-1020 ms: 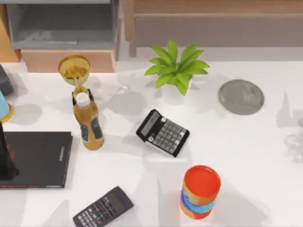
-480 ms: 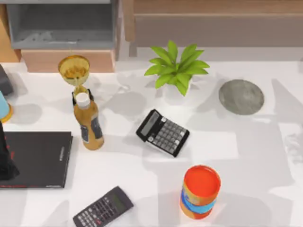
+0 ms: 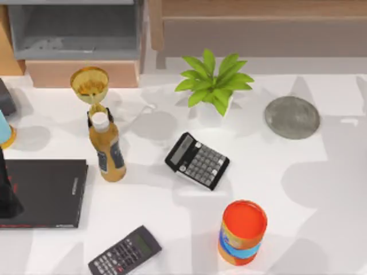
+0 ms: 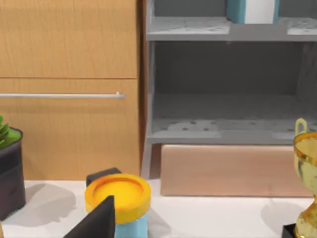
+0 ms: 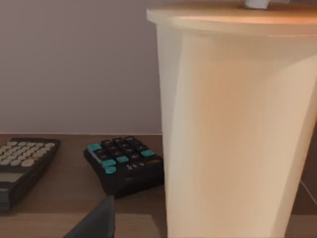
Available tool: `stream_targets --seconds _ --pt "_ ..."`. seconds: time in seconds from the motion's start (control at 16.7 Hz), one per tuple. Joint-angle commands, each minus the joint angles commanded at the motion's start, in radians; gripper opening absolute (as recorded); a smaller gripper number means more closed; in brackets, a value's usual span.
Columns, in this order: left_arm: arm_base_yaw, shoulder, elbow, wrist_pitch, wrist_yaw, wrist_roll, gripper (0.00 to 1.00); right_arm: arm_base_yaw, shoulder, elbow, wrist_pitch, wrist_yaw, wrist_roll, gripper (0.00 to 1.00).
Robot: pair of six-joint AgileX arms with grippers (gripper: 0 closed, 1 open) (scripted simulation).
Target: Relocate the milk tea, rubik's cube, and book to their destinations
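The white worktop (image 3: pixel 298 189) fronts a grey shelf unit (image 4: pixel 223 134) and a wooden cabinet (image 4: pixel 69 89). The left arm (image 3: pixel 7 195) is parked at the worktop's left edge. The book (image 4: pixel 250 10) stands on the shelf unit's upper shelf, probably already delivered. The milk tea (image 5: pixel 237 124) is upright, long axis vertical, directly in front of the right hand (image 5: pixel 94 223) and very close, over a brown wooden surface (image 5: pixel 59 198) carrying two calculators (image 5: pixel 126 161). The right arm is therefore the nearer. Whether either hand is released or clenched cannot be told.
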Motion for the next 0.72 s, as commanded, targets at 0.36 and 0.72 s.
stream_targets --seconds 0.36,0.72 --pt "0.0 0.0 0.0 0.0 0.0 0.0 1.0 0.009 0.009 0.032 -0.023 0.006 0.0 1.0" --pt "0.0 0.0 0.0 0.0 0.0 0.0 1.0 0.067 0.157 0.267 -0.114 0.063 -0.003 1.0"
